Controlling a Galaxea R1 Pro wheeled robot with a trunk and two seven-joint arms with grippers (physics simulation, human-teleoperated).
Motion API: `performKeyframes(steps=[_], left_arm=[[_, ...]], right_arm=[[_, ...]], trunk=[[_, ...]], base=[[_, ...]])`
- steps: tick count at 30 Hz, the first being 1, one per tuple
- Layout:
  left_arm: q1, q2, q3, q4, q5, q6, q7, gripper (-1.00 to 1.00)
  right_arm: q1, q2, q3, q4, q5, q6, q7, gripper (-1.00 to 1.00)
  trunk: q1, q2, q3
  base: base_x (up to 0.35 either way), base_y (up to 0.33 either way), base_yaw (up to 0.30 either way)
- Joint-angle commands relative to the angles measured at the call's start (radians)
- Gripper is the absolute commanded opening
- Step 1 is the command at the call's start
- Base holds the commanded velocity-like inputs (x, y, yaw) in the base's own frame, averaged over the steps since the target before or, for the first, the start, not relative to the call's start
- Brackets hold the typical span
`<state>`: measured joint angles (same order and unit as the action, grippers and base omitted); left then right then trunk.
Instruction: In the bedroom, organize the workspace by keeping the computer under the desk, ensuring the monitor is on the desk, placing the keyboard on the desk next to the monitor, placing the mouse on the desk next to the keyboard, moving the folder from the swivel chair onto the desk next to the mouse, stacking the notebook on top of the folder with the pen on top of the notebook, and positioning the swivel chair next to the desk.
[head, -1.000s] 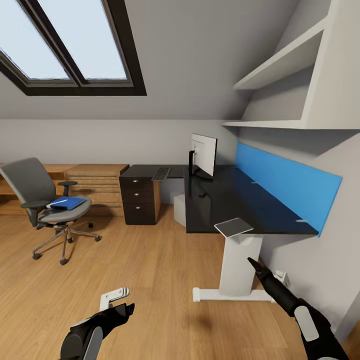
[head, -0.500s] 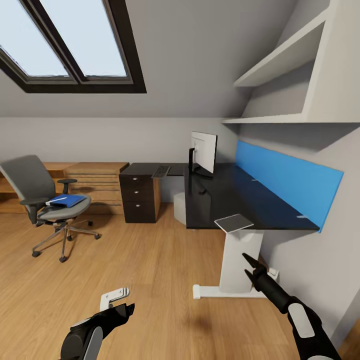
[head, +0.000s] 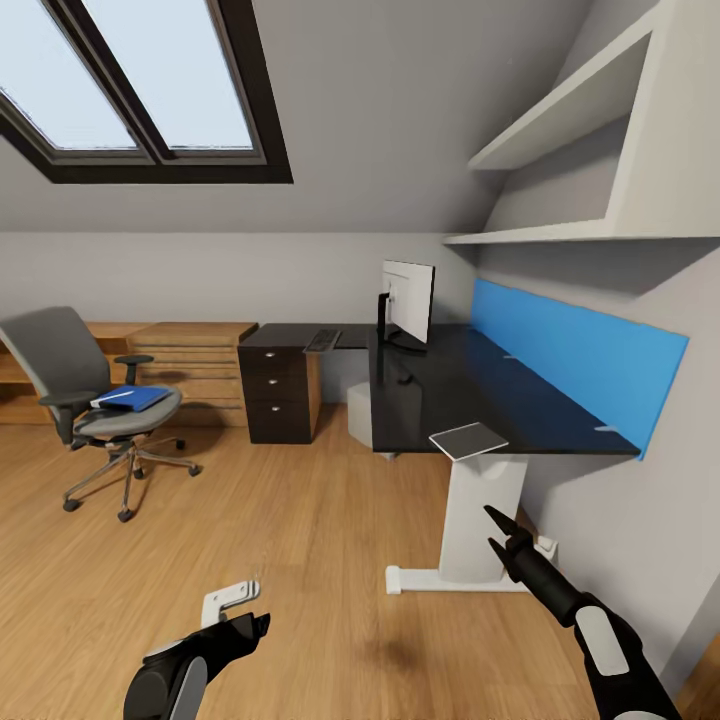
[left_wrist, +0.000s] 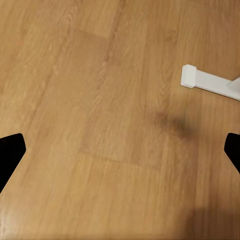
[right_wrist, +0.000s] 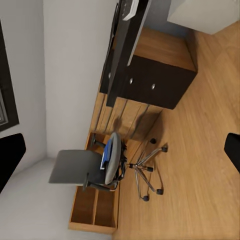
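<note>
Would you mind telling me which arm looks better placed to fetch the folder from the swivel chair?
Probably left: the folder lies on the swivel chair at the robot's left, on the open left end effector's side.

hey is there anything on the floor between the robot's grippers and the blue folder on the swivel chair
Nothing visible does. The folder lies on the swivel chair, far left across the room. Between it and the left gripper there is just bare wood floor. The desk's white foot stands off to the right.
</note>
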<state>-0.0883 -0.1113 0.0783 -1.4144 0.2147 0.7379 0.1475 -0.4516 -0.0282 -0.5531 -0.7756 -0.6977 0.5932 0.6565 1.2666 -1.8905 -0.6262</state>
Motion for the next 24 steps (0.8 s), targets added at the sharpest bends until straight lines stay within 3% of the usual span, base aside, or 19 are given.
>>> performKeyframes(steps=[1, 13, 21, 24], left_arm=[[-0.001, -0.001, 0.001, -0.001, 0.011, 0.004, 0.006, 1.00], [-0.001, 0.001, 0.002, 0.000, 0.011, 0.001, 0.000, 1.00], [-0.001, 0.001, 0.001, 0.001, 0.011, 0.001, 0.000, 1.00], [0.000, 0.001, 0.001, 0.001, 0.011, 0.000, 0.000, 1.00]], right_arm=[[-0.001, 0.000, -0.002, 0.000, -0.004, 0.005, 0.001, 1.00], [-0.001, 0.001, -0.005, 0.001, -0.007, -0.051, -0.002, 1.00], [-0.001, -0.001, -0.007, 0.002, -0.084, -0.056, -0.003, 1.00], [-0.001, -0.001, -0.008, 0.002, -0.089, -0.056, -0.003, 1.00]], trunk=[[0.000, -0.001, -0.001], [0.000, -0.001, -0.001], [0.000, -0.001, -0.001], [0.000, -0.001, -0.001]], base=[[0.000, 0.000, 0.000], [0.068, 0.000, 0.000], [0.112, 0.000, 0.000], [0.158, 0.000, 0.000]])
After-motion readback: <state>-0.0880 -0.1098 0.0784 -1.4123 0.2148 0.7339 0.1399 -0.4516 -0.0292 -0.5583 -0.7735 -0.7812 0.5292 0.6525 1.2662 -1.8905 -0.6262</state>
